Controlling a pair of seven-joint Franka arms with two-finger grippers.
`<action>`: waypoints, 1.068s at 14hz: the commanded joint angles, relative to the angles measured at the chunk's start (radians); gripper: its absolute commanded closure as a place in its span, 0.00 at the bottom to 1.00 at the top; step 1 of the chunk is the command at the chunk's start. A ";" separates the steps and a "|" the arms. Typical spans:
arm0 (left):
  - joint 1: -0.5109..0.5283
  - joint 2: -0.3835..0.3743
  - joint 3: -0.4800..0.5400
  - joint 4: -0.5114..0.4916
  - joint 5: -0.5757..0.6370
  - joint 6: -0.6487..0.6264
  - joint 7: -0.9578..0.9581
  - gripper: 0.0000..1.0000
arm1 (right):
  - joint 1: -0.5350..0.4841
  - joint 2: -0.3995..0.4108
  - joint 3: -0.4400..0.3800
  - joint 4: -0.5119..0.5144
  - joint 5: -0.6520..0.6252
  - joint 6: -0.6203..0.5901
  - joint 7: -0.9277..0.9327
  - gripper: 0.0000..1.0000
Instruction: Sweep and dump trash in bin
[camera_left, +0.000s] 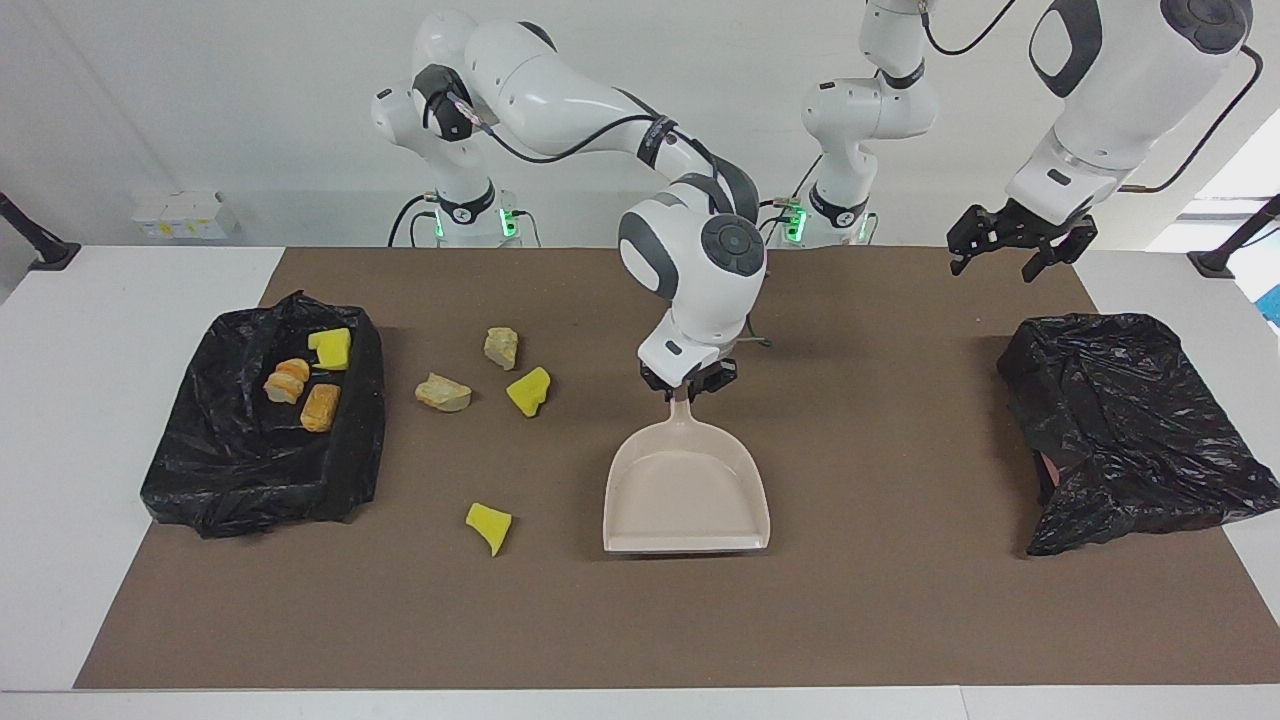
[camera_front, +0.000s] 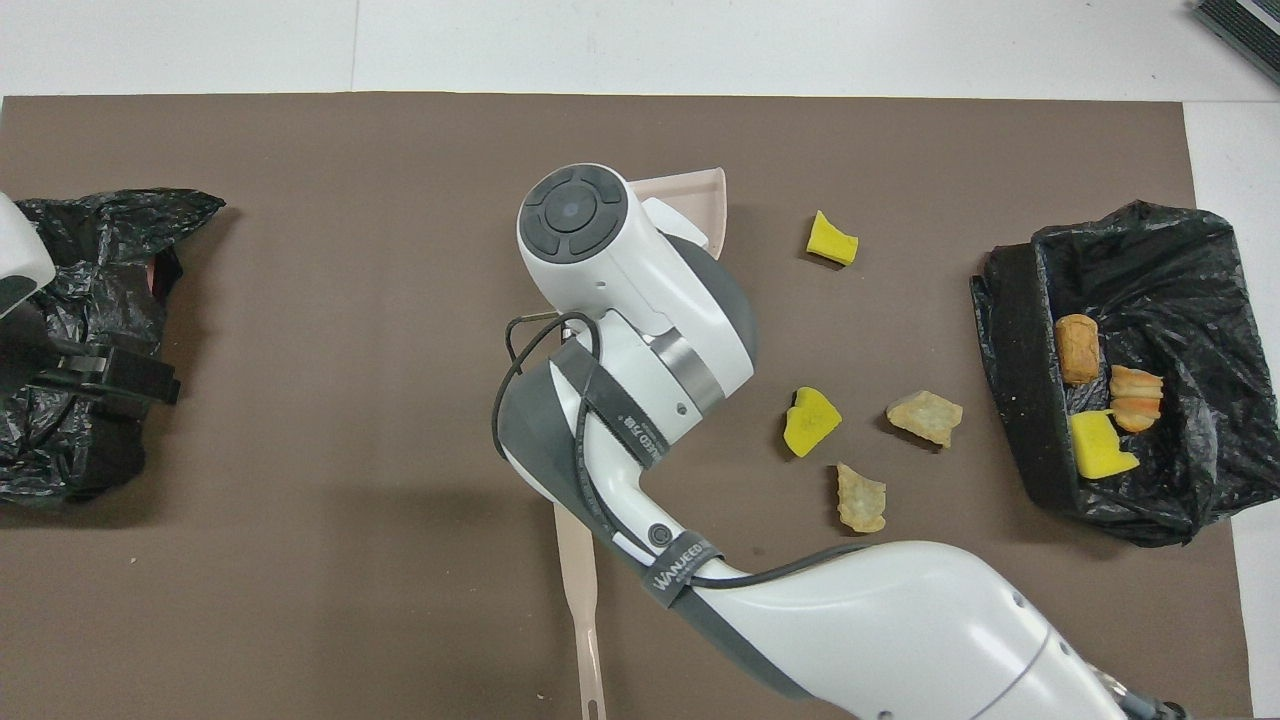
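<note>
Right arm stretched from its base toward mid-table, wrist pointing down — right gripper (camera_left: 688, 384) low, fingers clamped on the dustpan handle (camera_left: 682, 408). Left arm raised near its own end of the table, waiting — left gripper (camera_left: 1008, 246) hangs in the air, fingers (camera_left: 962, 252) spread wide, holding nothing.

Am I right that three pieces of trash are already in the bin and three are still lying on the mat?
Not quite: the count in the bin is right, but four pieces still lie on the mat, not three: two yellow sponges and two beige lumps. The facing view shows all four.
</note>
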 joint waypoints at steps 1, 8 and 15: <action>-0.005 -0.023 0.001 -0.030 0.010 0.024 0.002 0.00 | 0.025 0.045 -0.003 0.054 0.061 0.029 0.076 1.00; -0.034 -0.029 0.001 -0.041 0.010 0.008 -0.007 0.00 | 0.008 0.023 -0.006 0.016 0.144 -0.013 -0.038 0.98; -0.080 -0.026 0.000 -0.052 0.010 0.028 -0.016 0.00 | -0.001 0.020 -0.009 0.011 0.125 0.003 -0.092 0.61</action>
